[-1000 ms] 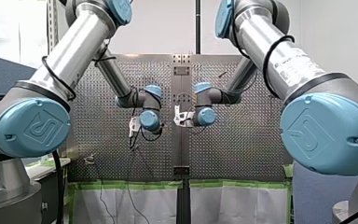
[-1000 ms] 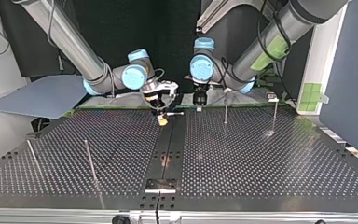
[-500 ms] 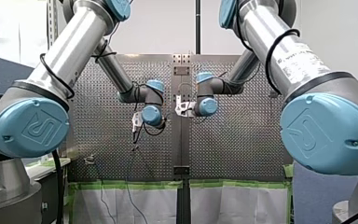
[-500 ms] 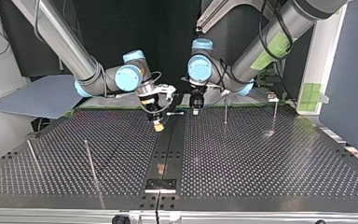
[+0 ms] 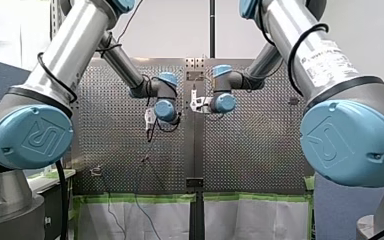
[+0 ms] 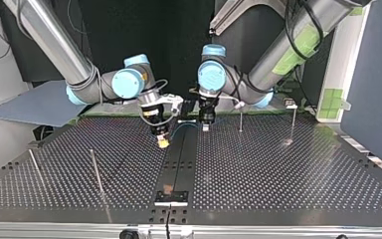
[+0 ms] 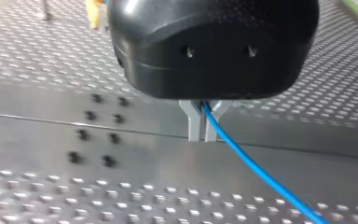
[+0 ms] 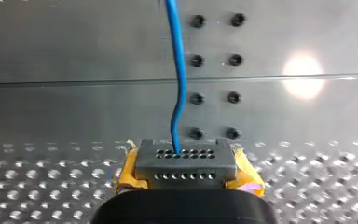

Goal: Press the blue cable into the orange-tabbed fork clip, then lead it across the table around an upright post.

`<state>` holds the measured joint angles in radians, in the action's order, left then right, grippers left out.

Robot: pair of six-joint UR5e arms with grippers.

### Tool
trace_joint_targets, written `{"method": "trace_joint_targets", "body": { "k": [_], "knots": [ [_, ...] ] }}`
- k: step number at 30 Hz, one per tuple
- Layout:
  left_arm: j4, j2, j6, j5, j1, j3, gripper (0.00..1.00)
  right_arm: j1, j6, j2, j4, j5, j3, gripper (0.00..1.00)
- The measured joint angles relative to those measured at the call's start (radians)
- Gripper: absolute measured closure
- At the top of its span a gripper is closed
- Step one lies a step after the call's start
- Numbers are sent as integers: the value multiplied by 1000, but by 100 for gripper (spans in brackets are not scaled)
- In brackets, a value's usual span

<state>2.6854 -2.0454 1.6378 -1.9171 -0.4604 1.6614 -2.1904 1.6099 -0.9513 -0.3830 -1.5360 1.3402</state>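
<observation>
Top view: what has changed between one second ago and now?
My left gripper and my right gripper moved toward the near table edge and slightly to the view's left, each shut on the blue cable, now visible between them. The upright posts stayed put.

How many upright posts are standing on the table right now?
4, all in the top view: far-left post, inner-left post beside it, mid-right post and far-right post. Others may be hidden.
</observation>
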Motion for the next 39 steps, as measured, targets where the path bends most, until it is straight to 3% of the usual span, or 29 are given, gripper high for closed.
{"method": "trace_joint_targets", "body": {
  "k": [13,33,39],
  "knots": [
    [47,48,5,-1,-8,-34,100,8,8,-62,11,-1,0,100],
    [143,51,11,-2,-37,-144,100,16,10,-132,12,0,0,100],
    [163,53,10,-23,-49,-183,100,17,10,-145,11,-1,-1,100]
  ]
}}
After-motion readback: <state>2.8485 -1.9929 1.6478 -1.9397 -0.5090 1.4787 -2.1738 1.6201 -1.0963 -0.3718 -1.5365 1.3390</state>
